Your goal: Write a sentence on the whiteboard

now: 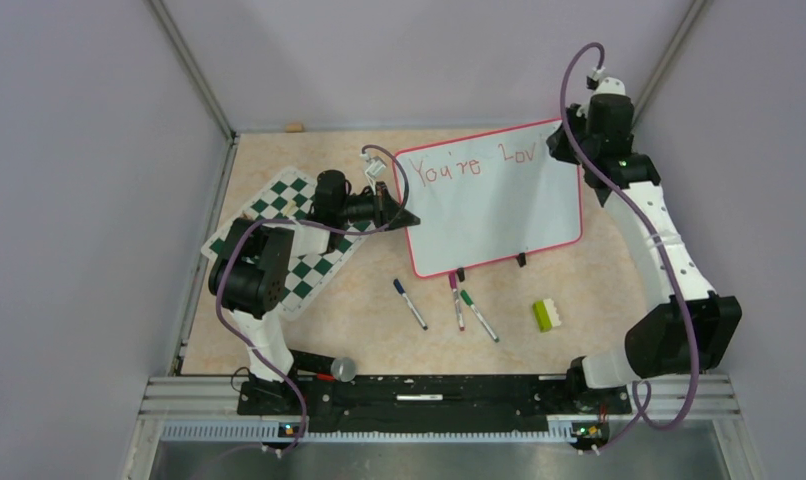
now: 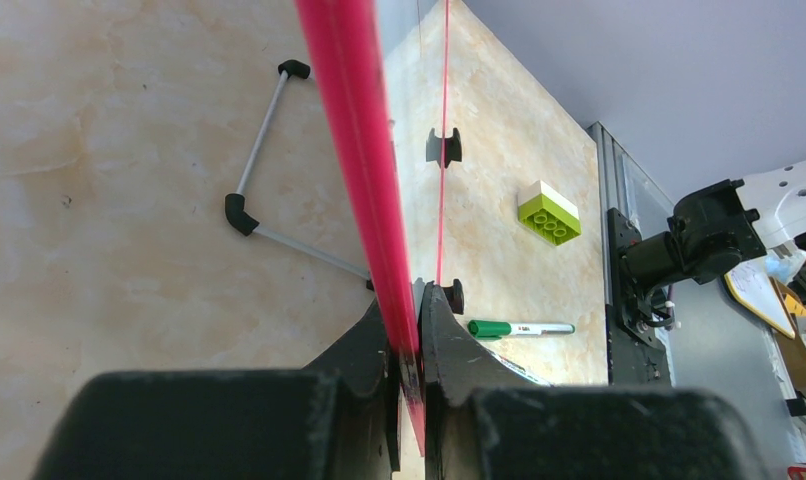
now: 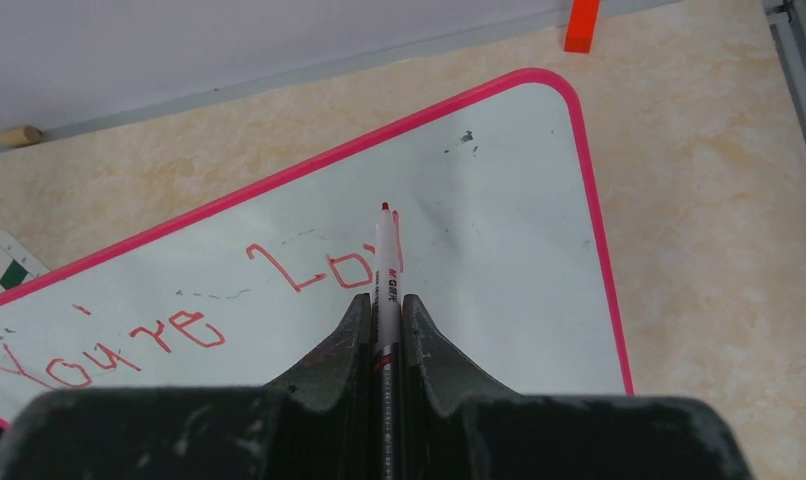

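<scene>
The writing step is under way. The right claw (image 3: pixel 384 305) is squeezed tight on a red marker (image 3: pixel 386 250). The tip pokes out in front of it, at the "v" of "You're Lov" on the whiteboard (image 3: pixel 499 260) below. The left claw (image 2: pixel 407 318) pinches the board's pink edge, holding it steady. Next, I think, the marker must slide onto the bare white part beside the tip and softly draw another letter.

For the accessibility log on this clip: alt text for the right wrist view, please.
The right gripper holds a red marker with its tip at the whiteboard, beside red handwriting reading "You're Lov". Beige table surrounds the pink-framed board, with an orange block by the far wall.
</scene>
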{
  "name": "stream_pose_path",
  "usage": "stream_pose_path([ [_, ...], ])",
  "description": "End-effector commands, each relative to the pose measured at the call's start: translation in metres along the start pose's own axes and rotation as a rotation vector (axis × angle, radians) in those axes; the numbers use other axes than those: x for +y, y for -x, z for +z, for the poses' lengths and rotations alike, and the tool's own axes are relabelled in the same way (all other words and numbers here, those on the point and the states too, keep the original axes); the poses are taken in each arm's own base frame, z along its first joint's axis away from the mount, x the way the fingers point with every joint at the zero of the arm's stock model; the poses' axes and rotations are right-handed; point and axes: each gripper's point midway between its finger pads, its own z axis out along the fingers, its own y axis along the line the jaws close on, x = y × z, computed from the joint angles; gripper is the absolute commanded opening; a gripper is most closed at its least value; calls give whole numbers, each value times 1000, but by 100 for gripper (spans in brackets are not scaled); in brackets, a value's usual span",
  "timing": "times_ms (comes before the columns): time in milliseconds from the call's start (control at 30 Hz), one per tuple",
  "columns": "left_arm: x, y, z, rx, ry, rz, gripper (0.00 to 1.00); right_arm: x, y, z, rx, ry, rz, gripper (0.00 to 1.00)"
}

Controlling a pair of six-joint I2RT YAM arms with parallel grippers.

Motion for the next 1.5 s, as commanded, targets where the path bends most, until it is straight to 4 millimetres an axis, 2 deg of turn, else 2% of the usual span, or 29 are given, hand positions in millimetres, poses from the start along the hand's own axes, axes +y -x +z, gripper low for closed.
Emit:
stream_pose_path([
  [0,17,-28,5,51,40,109,0,-1,26,-24,-88,14,6,0],
  [300,17,-28,5,50,38,111,0,-11,0,-4,-22,-10,23,0],
  [600,17,-28,4,48,39,113,0,-14,-14,11,12,-3,33,0],
  [933,17,-28,4,48,40,113,0,-16,-16,20,17,-6,33,0],
  [1200,18,-28,4,48,42,112,0,-44,-18,23,29,-102,60,0],
  [1467,18,-28,5,49,43,111,0,-37,-12,23,16,-54,66,0],
])
